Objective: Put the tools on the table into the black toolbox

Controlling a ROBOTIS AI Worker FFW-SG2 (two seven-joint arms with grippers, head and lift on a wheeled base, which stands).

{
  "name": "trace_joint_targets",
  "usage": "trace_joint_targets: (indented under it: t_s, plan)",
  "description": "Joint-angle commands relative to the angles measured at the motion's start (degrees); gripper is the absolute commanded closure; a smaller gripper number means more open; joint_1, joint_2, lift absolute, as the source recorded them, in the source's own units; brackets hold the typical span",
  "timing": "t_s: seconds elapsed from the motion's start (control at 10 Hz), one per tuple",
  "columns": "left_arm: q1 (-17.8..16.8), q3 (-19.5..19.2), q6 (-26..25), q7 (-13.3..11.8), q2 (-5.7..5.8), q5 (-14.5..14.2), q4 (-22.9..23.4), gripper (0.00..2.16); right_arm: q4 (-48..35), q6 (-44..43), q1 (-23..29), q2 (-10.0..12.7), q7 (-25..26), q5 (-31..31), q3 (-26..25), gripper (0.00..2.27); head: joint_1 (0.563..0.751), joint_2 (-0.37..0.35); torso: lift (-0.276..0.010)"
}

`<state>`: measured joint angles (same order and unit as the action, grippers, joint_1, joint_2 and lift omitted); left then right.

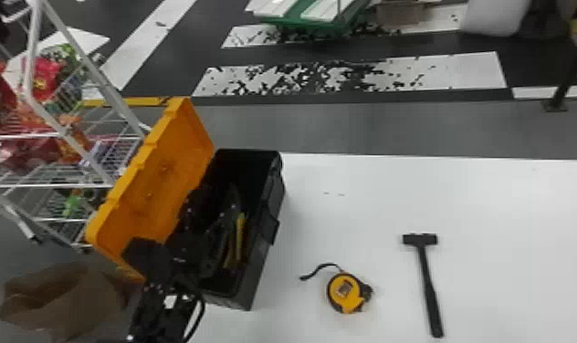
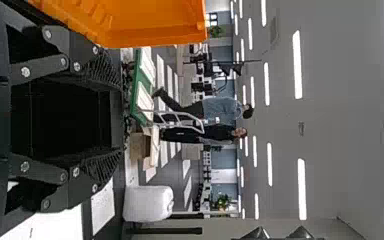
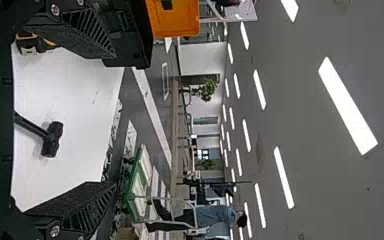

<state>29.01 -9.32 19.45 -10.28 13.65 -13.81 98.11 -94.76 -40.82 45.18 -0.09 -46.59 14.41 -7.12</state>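
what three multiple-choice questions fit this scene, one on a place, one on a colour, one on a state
1. Where does the hammer lie?
A) on the table, to the right of the tape measure
B) on the floor
C) to the left of the tape measure

2. What colour is the lid of the toolbox?
A) green
B) white
C) orange

3. How is the right end effector?
A) shut
B) open and empty
C) gripping the hammer

Key:
1. A: the head view shows the hammer right of the tape measure.
2. C: the raised lid is plainly orange.
3. B: its jaws stand wide apart, nothing held.
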Motion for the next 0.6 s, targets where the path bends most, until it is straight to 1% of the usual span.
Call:
trace_joint_targets:
  t_s: [0.0,0.1,0.2,0.3,0.4,0.5]
  plan:
    - [2.1,-0.7,-1.1,-0.6,0.24,-2.2,3.1,0.05,0.0,0.0,0.0,0.1,0.0,0.0,0.0,0.11,0.695,0.285,-0.039]
    - [4.3,-0.5,-1.3,-0.8,0.24,-3.2,5.6,0.05,-0.1,0.2,0.0,0.1,0.0,0.0,0.0,0.11,0.695,0.288,-0.039]
    - [6.5,-0.1,-1.1,-0.9,0.15,-3.5,7.9,0.05,-0.1,0.2,0.0,0.1,0.0,0.0,0.1,0.11,0.695,0.288,-0.039]
    - [8.3,0.6,-0.3,-1.2,0.06,-4.7,9.1,0.05,-0.1,0.7,-0.1,0.1,0.1,-0.1,0.1,0.11,0.695,0.282,-0.039]
    - [9.7,1.8,2.4,-1.7,-0.03,-5.3,9.6,0.05,-0.1,2.1,-0.4,0.1,0.3,-0.4,0.1,0.10,0.695,0.270,-0.039]
    - [11.1,3.0,5.9,-1.8,-0.11,-5.8,9.5,0.06,-0.6,5.6,-0.6,0.1,0.8,-1.1,0.2,0.10,0.695,0.256,-0.039]
